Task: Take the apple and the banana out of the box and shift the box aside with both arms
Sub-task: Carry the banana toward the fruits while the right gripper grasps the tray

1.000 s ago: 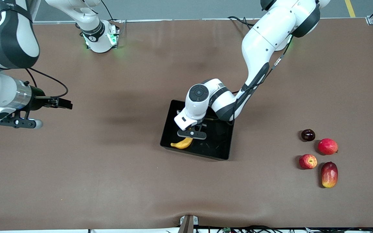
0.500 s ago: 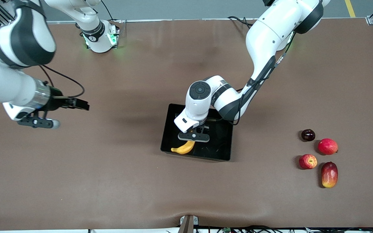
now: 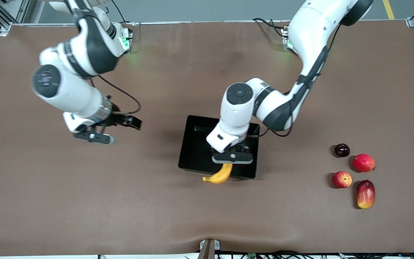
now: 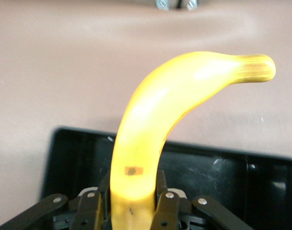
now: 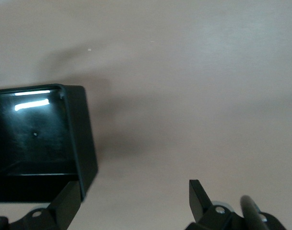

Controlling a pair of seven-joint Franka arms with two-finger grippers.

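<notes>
Left gripper (image 3: 232, 162) clamped on long curved yellow banana (image 3: 219, 175), mid-frame over glossy black tray (image 3: 192, 151); right gripper (image 3: 92, 139) apart, upper left above brown worktop (image 3: 120, 201).

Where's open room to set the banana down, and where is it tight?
The black tray floor toward the right arm's end is bare under the left gripper holding the banana. Open table lies between tray and right gripper. It is crowded around the apple.

Lighting's even and bright from overhead, soft shadows on the desk (image 3: 120, 201). Right arm (image 3: 67, 90) is motion-blurred. Banana (image 4: 155, 124) glares.
</notes>
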